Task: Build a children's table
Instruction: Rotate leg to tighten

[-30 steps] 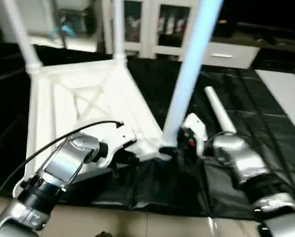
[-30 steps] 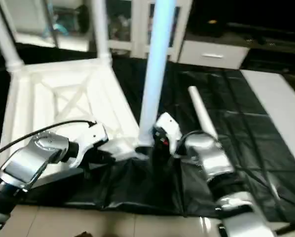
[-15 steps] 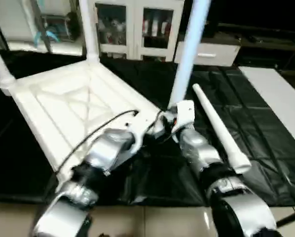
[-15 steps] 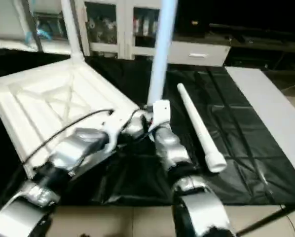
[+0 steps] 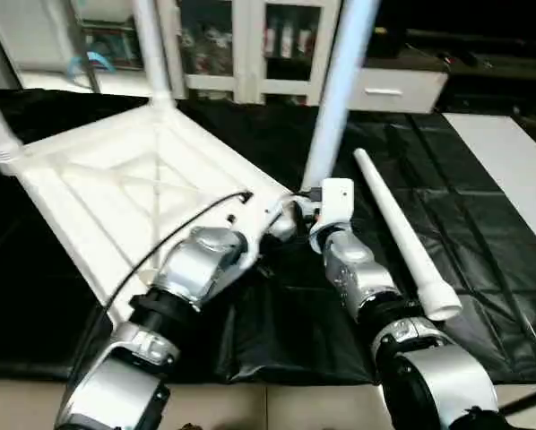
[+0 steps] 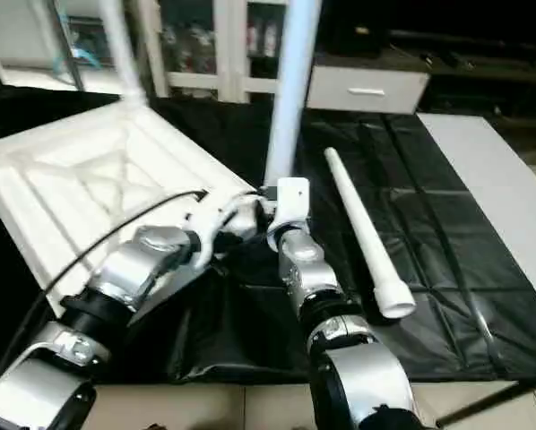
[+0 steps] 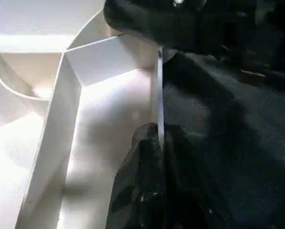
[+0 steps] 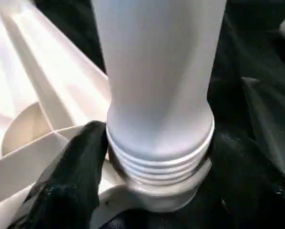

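Three white tubular legs (image 5: 335,98) up in the upside-down white plastic ribbed tabletop (image 5: 116,193), fourth white leg (image 5: 398,233) lying mid-right on the black cloth, my left gripper (image 7: 157,157) pinching the top's rim, right gripper (image 8: 157,157) loosely around the near leg's base, can't tell if gripping.

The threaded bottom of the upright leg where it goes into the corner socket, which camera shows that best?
The right wrist view: the leg stands close up, its threads showing above the socket. In the head views the joint sits small behind the right gripper. The left wrist view shows the tabletop's edge instead.

The upright leg (image 5: 335,98) (nearest corner) is cut off above.
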Motion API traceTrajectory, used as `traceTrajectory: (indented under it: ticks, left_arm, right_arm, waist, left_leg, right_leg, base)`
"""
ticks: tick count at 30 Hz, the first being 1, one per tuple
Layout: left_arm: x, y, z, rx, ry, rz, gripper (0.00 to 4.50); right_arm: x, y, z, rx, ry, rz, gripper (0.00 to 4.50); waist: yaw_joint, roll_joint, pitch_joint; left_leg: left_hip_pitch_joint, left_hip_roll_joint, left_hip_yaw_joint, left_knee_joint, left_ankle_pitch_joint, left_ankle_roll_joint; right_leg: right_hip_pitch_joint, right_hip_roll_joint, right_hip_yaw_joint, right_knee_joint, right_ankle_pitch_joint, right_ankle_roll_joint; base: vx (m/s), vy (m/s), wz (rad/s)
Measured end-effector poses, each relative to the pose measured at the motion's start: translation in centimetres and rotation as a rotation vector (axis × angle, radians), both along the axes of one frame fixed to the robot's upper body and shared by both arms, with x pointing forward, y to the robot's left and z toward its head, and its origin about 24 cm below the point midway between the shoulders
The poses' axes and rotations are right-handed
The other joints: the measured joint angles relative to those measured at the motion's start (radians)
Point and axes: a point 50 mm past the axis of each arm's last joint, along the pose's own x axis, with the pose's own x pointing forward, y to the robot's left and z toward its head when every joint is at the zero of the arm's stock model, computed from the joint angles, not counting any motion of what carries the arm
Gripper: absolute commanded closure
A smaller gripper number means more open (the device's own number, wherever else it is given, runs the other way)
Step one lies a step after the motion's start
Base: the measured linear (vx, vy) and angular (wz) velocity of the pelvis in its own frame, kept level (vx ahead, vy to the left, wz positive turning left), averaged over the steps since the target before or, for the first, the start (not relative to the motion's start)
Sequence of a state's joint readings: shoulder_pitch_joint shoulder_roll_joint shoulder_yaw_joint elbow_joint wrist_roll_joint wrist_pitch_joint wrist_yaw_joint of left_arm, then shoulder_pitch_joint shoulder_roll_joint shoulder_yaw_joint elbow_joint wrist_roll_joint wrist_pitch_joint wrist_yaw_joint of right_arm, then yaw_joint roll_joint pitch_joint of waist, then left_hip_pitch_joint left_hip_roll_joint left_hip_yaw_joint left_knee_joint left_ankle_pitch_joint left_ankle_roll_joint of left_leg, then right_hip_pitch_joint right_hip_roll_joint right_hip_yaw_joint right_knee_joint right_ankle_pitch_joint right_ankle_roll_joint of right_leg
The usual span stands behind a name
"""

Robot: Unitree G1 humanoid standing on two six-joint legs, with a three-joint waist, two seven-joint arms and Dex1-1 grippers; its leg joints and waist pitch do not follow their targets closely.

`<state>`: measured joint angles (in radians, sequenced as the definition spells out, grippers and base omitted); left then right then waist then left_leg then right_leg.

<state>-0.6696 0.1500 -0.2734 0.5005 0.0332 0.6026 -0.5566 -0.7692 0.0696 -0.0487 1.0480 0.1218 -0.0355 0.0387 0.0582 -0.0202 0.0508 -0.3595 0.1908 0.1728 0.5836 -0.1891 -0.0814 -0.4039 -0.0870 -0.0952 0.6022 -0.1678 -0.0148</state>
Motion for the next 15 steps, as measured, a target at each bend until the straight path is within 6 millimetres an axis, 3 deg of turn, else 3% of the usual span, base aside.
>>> traceTrajectory:
  ticks: [4, 8, 15]
  left_arm:
    - [-0.6, 1.2, 0.1, -0.001, 0.004, -0.046, 4.50]
    - [-1.8, 2.3, 0.1, -0.015, 0.036, -0.149, 4.50]
    - [-4.2, 3.7, 0.1, -0.009, 0.101, -0.329, 4.50]
  right_arm:
    - [-0.5, -0.8, 0.0, 0.007, -0.019, 0.099, 0.49]
    - [-1.2, -2.7, -0.3, 0.016, 0.000, 0.233, 0.15]
    - [-3.1, -5.8, 0.9, -0.069, -0.008, 0.598, 0.06]
  waist:
    - [-0.004, 0.004, 0.000]
    - [0.004, 0.004, 0.001]
    - [0.038, 0.003, 0.001]
  left_leg:
    - [-0.005, 0.003, -0.001, 0.000, 0.000, 0.000]
    - [-0.004, 0.003, -0.001, 0.001, 0.000, 0.000]
    - [-0.003, 0.002, 0.002, 0.002, 0.000, 0.001]
  right_leg:
    - [-0.001, 0.004, 0.000, -0.001, -0.003, -0.003]
    - [-0.001, 0.004, 0.000, -0.002, -0.004, -0.003]
    - [0.000, 0.000, 0.000, -0.002, -0.004, -0.003]
  base:
    - [0.000, 0.000, 0.00]
    - [0.000, 0.000, 0.00]
    - [0.000, 0.000, 0.00]
